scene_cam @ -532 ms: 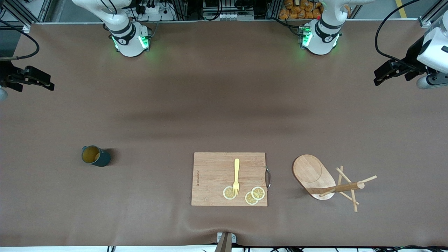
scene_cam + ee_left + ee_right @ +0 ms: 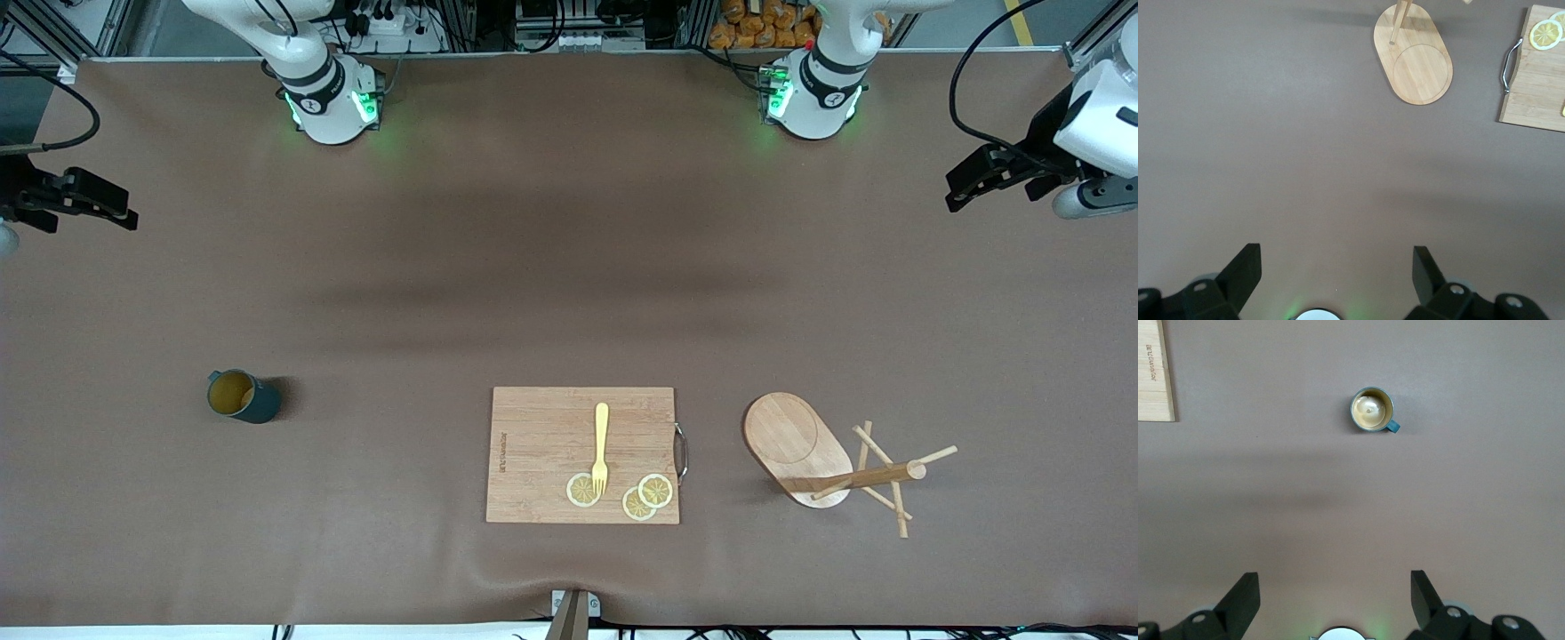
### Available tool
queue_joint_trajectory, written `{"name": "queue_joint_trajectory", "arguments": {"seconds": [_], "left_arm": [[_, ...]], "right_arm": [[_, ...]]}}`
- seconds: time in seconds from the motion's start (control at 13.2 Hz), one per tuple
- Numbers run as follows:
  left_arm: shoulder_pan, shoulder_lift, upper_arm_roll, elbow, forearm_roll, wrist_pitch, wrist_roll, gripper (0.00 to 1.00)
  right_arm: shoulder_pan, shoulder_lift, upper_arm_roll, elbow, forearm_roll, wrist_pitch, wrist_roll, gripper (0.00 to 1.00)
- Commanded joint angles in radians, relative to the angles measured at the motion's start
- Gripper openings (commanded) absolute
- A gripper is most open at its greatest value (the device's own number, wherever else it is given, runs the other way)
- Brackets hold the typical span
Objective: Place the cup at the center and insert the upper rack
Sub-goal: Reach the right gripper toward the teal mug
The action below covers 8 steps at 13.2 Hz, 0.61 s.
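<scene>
The cup (image 2: 242,396) stands upright on the table toward the right arm's end, yellow inside showing; it also shows in the right wrist view (image 2: 1372,409). The upper rack (image 2: 797,444) stands on its oval base toward the left arm's end, its post and pegs pointing outward; its base shows in the left wrist view (image 2: 1418,60). My left gripper (image 2: 953,194) is open and empty, high over the table's edge at the left arm's end (image 2: 1336,257). My right gripper (image 2: 129,215) is open and empty, high over the table's edge at the right arm's end (image 2: 1335,579).
A rectangular wooden cutting board (image 2: 533,444) with a metal handle lies between cup and rack, nearer the front camera. A yellow fork (image 2: 601,444) and three lemon slices (image 2: 655,490) lie on it. The board's edge shows in both wrist views (image 2: 1538,93) (image 2: 1153,380).
My left gripper has shifted slightly toward the robots' side of the table. The right arm, cup and rack have not moved.
</scene>
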<state>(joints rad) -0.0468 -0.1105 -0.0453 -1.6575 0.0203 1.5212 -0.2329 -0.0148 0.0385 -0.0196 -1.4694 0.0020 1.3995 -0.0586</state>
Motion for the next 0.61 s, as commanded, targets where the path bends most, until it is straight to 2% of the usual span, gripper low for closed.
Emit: {"name": "queue_joint_trajectory", "arguments": {"seconds": [0.0,0.53], "left_arm": [[0.001,0.009,0.002,0.027,0.012,-0.027,0.014,1.00],[-0.005,0.020,0.001,0.027,0.010,-0.018,0.015,1.00]], "right_arm": [[0.006,0.018,-0.002,0.020,-0.004,-0.005,0.005,1.00],[0.009,0.224,0.000,0.011,-0.004,0.150,0.005,0.98]]}}
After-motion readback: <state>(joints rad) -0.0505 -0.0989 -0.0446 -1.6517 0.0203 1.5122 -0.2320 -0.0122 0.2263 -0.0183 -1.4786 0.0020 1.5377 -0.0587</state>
